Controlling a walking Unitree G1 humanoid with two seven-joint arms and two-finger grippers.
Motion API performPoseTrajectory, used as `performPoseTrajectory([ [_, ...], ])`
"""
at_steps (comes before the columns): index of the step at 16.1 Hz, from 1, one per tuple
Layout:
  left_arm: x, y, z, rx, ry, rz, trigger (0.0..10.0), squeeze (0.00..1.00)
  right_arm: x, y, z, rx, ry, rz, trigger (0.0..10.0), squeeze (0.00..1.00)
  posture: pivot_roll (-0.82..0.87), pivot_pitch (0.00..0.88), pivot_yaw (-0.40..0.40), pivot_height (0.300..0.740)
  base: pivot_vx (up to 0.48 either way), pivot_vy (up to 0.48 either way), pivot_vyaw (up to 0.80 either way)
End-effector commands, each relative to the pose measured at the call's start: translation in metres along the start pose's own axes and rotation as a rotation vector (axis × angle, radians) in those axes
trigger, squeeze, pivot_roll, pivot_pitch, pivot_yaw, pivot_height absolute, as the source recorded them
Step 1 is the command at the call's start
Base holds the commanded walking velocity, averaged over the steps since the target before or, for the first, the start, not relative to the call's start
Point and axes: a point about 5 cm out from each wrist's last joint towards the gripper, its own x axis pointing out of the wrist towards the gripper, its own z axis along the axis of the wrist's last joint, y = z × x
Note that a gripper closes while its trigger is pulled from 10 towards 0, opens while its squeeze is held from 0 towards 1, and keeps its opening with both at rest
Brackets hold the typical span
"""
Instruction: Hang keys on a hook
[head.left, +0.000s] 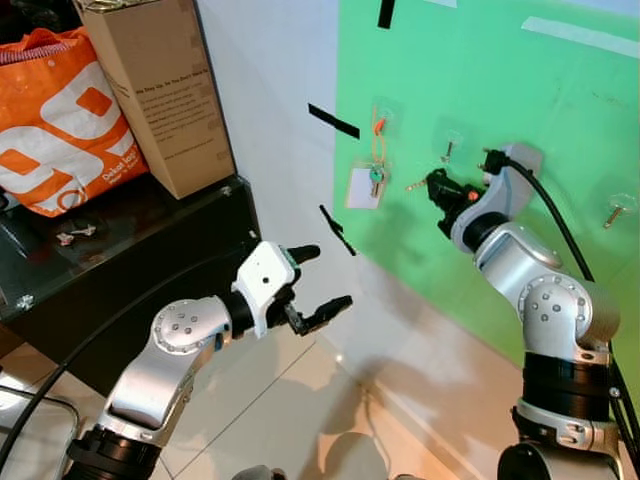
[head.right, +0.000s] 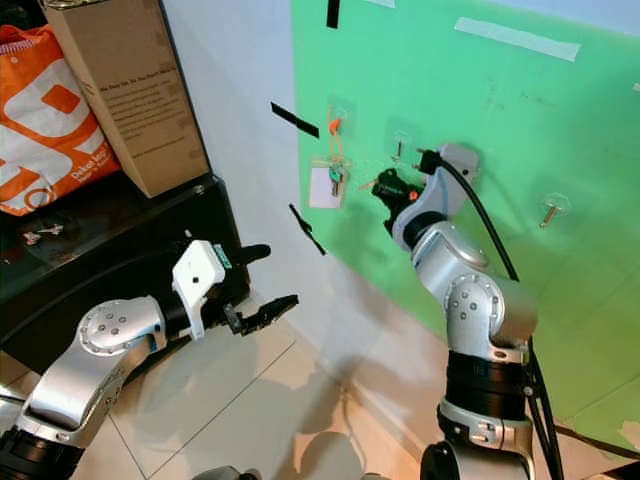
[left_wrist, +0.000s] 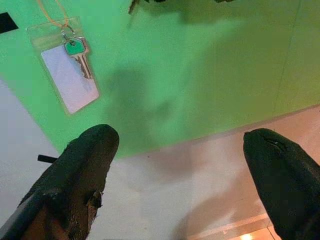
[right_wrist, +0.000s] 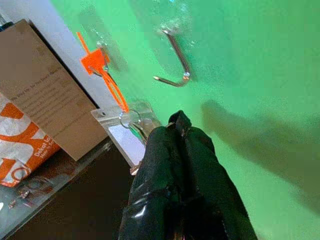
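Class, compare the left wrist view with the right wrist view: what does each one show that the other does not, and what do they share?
Left wrist view alone: the left gripper with its two black fingers spread wide, above the pale floor tiles.

Right wrist view alone: the right gripper with fingers pressed together, a bare metal hook on the wall, an orange tie on another hook, the cardboard box and the orange bag.

Both: the green wall panel and the hanging keys with their clear tag.

A black shelf (head.left: 150, 245) carries an orange bag (head.left: 55, 120), 1 cardboard box (head.left: 160, 90) (upright) and small metal bits (head.left: 75, 234).
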Motion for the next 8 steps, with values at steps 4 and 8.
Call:
performPoseTrajectory([
  [4,0.002,0.007,0.006,0.03,-0.023,0.035,10.0,0.0,-0.006,0.009,0.008,-0.02,-0.054,0.066,10.0,0.0,-0.05,0.0,0.063,0.74,0.0,0.0,0.0],
  [8,0.008,0.026,0.021,0.071,-0.101,0.146,10.0,0.3,-0.031,0.026,0.01,-0.222,-0.099,0.245,10.0,0.0,-0.07,0.0,0.077,0.74,0.0,0.0,0.0],
])
